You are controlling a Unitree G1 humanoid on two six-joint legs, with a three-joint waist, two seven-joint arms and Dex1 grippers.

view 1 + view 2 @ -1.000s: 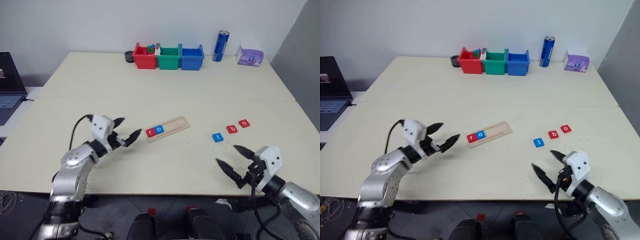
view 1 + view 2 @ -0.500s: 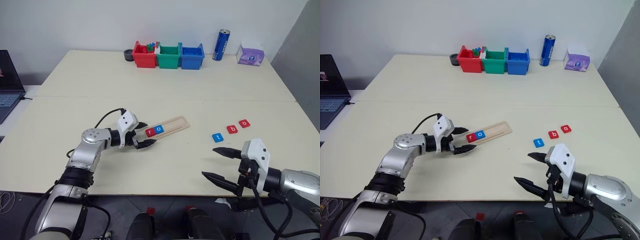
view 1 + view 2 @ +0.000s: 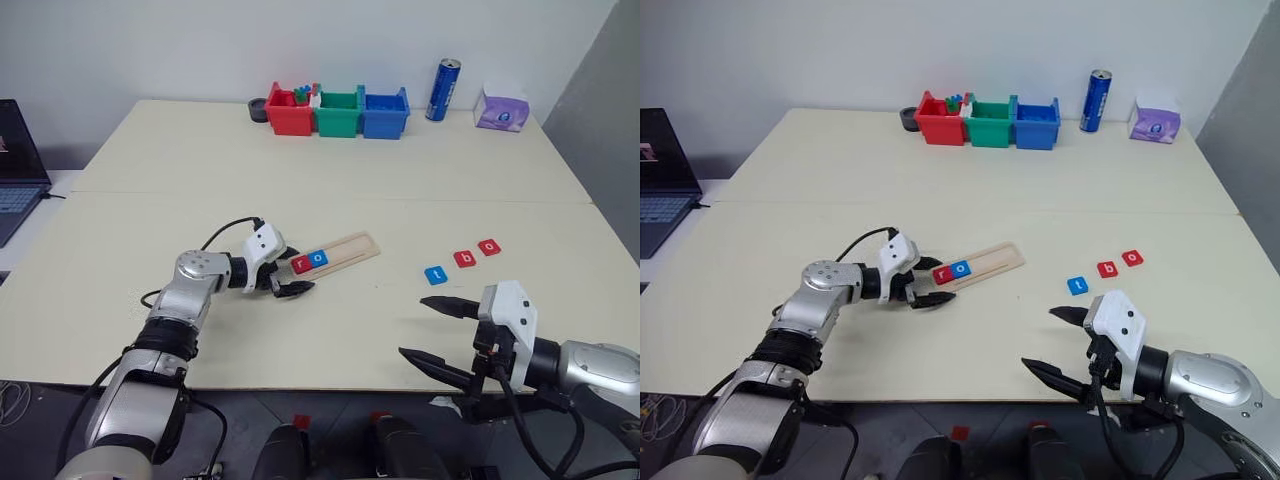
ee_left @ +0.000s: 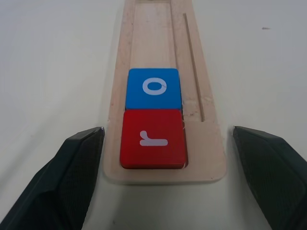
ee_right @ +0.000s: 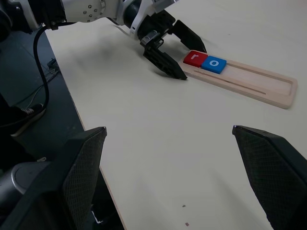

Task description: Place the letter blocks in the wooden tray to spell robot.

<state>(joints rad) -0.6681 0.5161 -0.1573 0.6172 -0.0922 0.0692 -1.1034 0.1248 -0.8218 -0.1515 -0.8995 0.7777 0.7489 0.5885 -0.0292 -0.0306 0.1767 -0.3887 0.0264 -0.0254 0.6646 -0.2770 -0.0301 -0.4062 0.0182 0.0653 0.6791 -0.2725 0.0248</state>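
Wooden tray (image 3: pixel 338 253) lies mid-table, holding red r (image 4: pixel 153 138) and blue o (image 4: pixel 153 88) at its left end. Left gripper (image 3: pixel 285 277) straddles that end, fingers wide. Right gripper (image 3: pixel 440 332) hangs wide, empty, at the near table edge (image 3: pixel 330 385). Loose blocks t (image 3: pixel 435 274), b (image 3: pixel 465 258), o (image 3: pixel 488 246) lie right of the tray, unobstructed; bins (image 3: pixel 338 112) and can (image 3: pixel 442 90) stand at the far edge.

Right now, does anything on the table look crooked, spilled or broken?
Nothing is spilled or broken. The wooden tray lies at a slant to the table edge, with the red r and blue o seated straight at its end. Three tiles wait outside, undamaged.
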